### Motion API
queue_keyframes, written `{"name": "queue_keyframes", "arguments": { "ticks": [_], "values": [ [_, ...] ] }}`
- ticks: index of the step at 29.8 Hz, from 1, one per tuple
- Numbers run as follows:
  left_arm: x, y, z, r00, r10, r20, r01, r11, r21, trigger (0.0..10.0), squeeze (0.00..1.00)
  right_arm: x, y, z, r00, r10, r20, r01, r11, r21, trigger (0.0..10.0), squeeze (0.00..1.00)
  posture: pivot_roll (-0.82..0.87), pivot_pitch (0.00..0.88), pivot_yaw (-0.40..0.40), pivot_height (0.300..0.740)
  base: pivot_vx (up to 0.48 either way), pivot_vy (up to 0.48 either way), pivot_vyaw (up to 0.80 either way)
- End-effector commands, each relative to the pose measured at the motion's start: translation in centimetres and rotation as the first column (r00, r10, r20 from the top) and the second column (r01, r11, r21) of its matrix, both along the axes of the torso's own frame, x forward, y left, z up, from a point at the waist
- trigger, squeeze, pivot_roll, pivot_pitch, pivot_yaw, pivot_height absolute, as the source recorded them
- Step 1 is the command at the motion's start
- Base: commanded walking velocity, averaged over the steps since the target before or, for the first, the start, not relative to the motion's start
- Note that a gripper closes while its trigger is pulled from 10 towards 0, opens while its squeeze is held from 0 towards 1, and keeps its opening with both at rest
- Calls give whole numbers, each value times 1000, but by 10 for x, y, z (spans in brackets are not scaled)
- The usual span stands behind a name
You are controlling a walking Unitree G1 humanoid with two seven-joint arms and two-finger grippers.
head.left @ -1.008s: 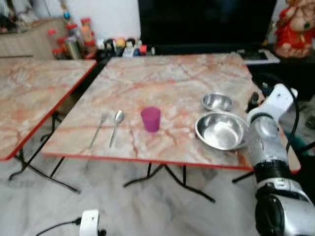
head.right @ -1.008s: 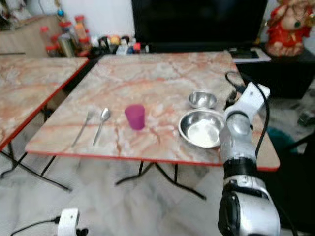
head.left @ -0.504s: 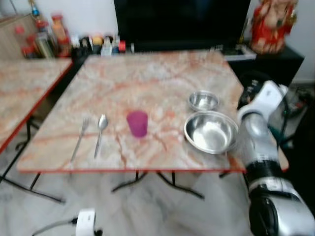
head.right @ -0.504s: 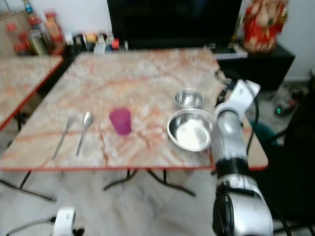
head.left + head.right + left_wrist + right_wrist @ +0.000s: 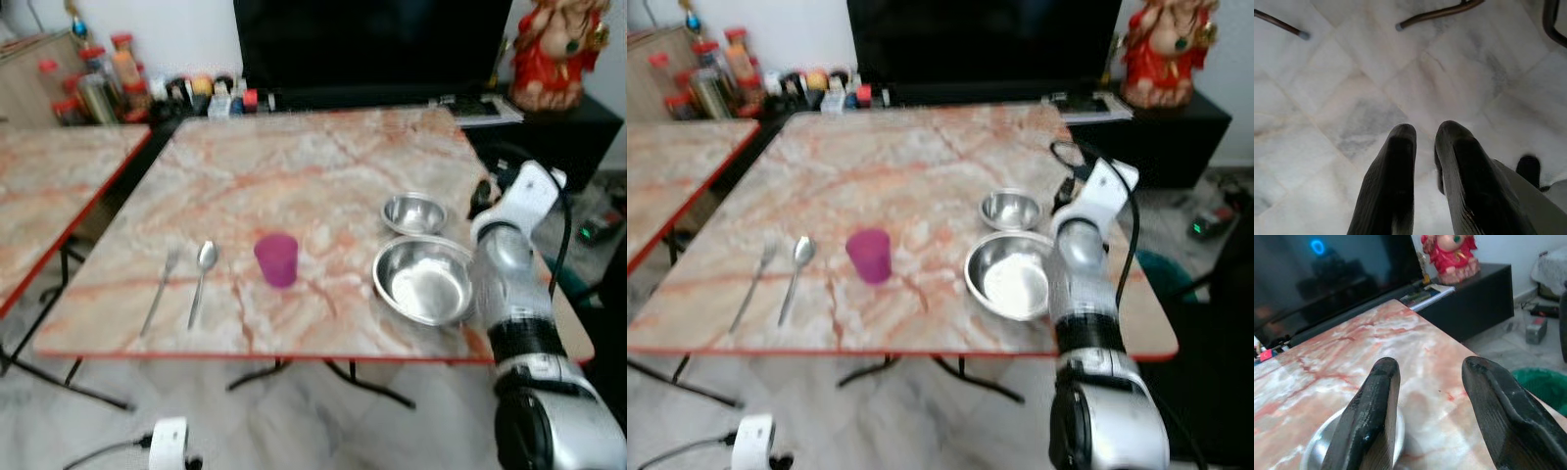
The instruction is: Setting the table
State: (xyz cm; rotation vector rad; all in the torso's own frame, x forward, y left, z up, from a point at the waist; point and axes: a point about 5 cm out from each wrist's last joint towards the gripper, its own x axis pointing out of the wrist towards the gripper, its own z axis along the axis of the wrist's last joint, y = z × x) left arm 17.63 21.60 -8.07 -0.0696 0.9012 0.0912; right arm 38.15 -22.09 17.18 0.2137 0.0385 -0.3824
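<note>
While our right gripper [image 5: 1430, 396] hovers spread and empty beside the small bowl [image 5: 413, 211] — the large bowl [image 5: 423, 281] just nearer — our forearm could nudge either off the table [image 5: 294, 166]; our left gripper [image 5: 1425, 142] hangs nearly closed, holding nothing.

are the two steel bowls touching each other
Cannot tell. In the left eye view the small bowl sits right behind the big bowl, rims meeting or nearly so; blur hides any gap.
</note>
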Motion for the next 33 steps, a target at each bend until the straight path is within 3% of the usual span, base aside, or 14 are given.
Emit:
{"name": "queue_keyframes", "arguments": {
  "ticks": [1,4,5,7,8,9,16,18,27,33],
  "values": [
    [-2,-2,-2,1000,1,-14,-1,1000,-6,10000,0,-2,-6,3,1000,-10,-4,10,1000,5,10000,0,-40,0,54,728,0,0,0],
    [-2,-3,-2,1000,2,-14,-2,1000,-8,10000,0,-4,-7,2,1000,0,-15,0,1000,-4,10000,0,-40,0,54,728,0,0,0],
    [-2,-3,-2,1000,3,-15,-3,1000,-10,10000,0,-7,-8,-1,1000,1,-30,0,1000,30,10000,1000,-41,0,53,728,0,0,0],
    [-2,-3,-2,1000,2,-17,-3,1000,-11,10000,0,-9,-13,-4,998,-9,-61,11,999,39,10000,1000,-42,0,51,728,0,0,0],
    [-2,-3,-2,1000,2,-18,-2,1000,-12,10000,0,-10,-14,-4,998,-12,-68,14,999,37,10000,659,-42,0,51,728,0,0,0],
    [-2,-4,-2,1000,0,-20,0,1000,-15,10000,0,-11,-18,-7,995,4,-99,3,997,71,10000,0,-41,0,52,728,0,0,0],
    [-3,-4,-2,1000,-3,-23,2,1000,-17,10000,0,-13,-22,-8,991,15,-131,-3,996,93,10000,0,-45,0,52,728,0,0,0],
    [-4,-4,-3,1000,-12,-28,11,1000,-26,10000,0,-18,-32,-11,985,-23,-170,43,993,110,10000,0,-45,0,51,728,0,0,0],
    [-5,-5,-4,999,-18,-34,17,999,-36,10000,0,-31,-42,-25,966,-19,-258,54,990,127,10000,0,-44,0,47,728,0,0,0],
    [-6,-5,-4,999,-22,-40,21,999,-38,10000,0,-38,-33,-42,948,62,-312,0,981,195,10000,0,-42,0,47,728,0,0,0]
  ]
}}
